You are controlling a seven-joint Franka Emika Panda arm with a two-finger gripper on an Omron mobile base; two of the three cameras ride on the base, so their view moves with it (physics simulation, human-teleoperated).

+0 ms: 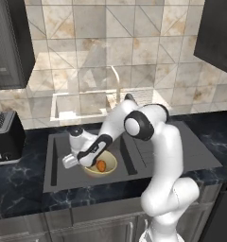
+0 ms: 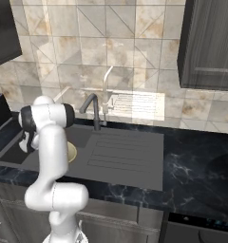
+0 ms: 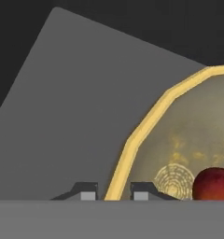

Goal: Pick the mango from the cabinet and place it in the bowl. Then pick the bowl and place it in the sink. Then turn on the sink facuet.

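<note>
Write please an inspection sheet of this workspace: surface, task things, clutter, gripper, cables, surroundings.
Surface: black marbled counter.
Job's things: mango lies in the bowl; bowl sits in the sink; sink facuet stands behind the basin.
Clutter: toaster left of the sink.
Grippers: gripper straddles the bowl's rim, one fingertip on each side, jaws narrow.
Cables: nothing seen.
Surroundings: tiled wall, dark wall cabinets.

Rendered scene, even diffuse light, no hard shadows. Tiled backsplash bright w/ pale rectangular reflections behind the sink; black counter and wall cabinets dim. Base views soft, low-res. Hand view: bowl rim faceted, edges slightly blurred.
</note>
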